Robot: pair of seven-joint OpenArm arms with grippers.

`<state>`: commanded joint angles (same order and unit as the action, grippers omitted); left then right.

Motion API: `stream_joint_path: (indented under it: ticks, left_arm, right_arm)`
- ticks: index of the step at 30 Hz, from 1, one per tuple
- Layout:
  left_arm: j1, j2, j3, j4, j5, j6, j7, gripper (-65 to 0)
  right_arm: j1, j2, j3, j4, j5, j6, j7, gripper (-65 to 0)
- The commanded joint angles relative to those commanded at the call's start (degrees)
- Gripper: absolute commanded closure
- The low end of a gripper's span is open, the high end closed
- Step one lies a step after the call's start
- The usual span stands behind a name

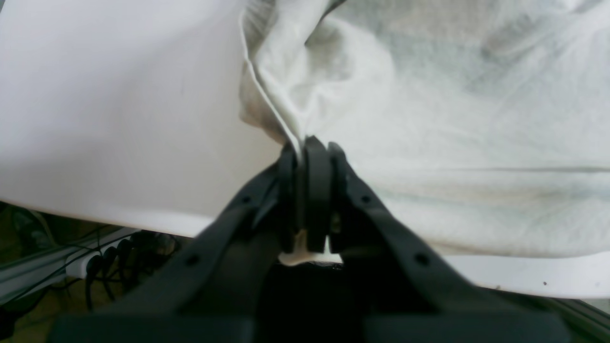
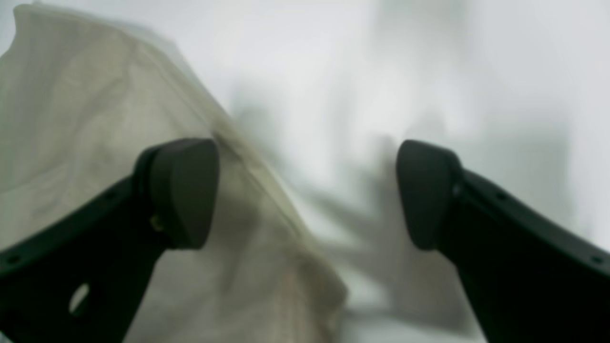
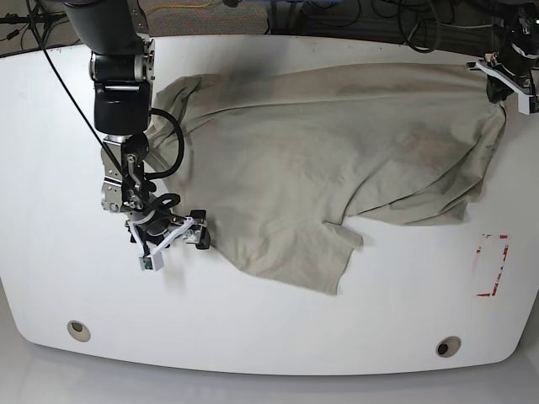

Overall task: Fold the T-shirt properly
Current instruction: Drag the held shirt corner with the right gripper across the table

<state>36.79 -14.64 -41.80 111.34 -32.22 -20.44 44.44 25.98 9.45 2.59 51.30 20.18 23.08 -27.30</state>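
Note:
The T-shirt [image 3: 337, 160] is light khaki and lies spread and wrinkled across the white table [image 3: 50, 278], with one part trailing toward the front middle. At the far right corner, my left gripper [image 3: 498, 74] is shut on the shirt's edge. The left wrist view shows the black fingers [image 1: 317, 190] pinching a bunched hem of the T-shirt [image 1: 429, 119]. My right gripper [image 3: 177, 244] stands open at the shirt's left edge. In the right wrist view its pads [image 2: 183, 190] are wide apart, with the T-shirt [image 2: 86, 143] under the left pad and bare table under the other.
A red rectangle mark [image 3: 493, 265] is on the table at the right. Two round holes [image 3: 77, 330] [image 3: 448, 346] sit near the front edge. Cables [image 3: 379, 17] run behind the table. A power strip with plugs [image 1: 95, 257] hangs below the table edge.

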Motion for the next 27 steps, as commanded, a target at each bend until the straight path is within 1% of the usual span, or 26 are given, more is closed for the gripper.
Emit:
stream_joint_path:
  ticks: [5,8,15,19,21,23,27]
  left_arm:
    - [0.0,0.0,0.09,0.0,0.09,0.0,0.0,0.0]
    - [0.0,0.0,0.09,0.0,0.09,0.0,0.0,0.0]
    - [0.0,0.0,0.09,0.0,0.09,0.09,0.0,0.0]
    - [0.0,0.0,0.09,0.0,0.09,0.09,0.0,0.0]
    - [0.0,0.0,0.09,0.0,0.09,0.09,0.0,0.0]
    - [-0.09,0.0,0.09,0.0,0.09,0.09,0.0,0.0]
    - [-0.09,0.0,0.09,0.0,0.09,0.09,0.0,0.0]
  right_arm:
    - [-0.26,-2.99,-0.09,0.09,-0.09,0.0,-0.09,-56.3]
    - [-0.26,-4.13,-0.09,0.09,-0.09,0.0,-0.09,-56.3]
    - [-0.26,-4.66,-0.18,0.0,-0.09,0.0,-0.09,-55.0]
    - [-0.35,-4.66,-3.25,0.0,-0.09,0.0,-0.09,-52.3]
    - [-0.35,-4.48,-6.68,0.0,-0.09,-0.09,0.09,-51.2]
    - [-0.35,-4.4,-9.14,0.0,-0.09,-0.53,0.18,-51.0]
    - [-0.44,-4.31,-9.41,0.0,-0.09,-0.62,0.26,-51.0]
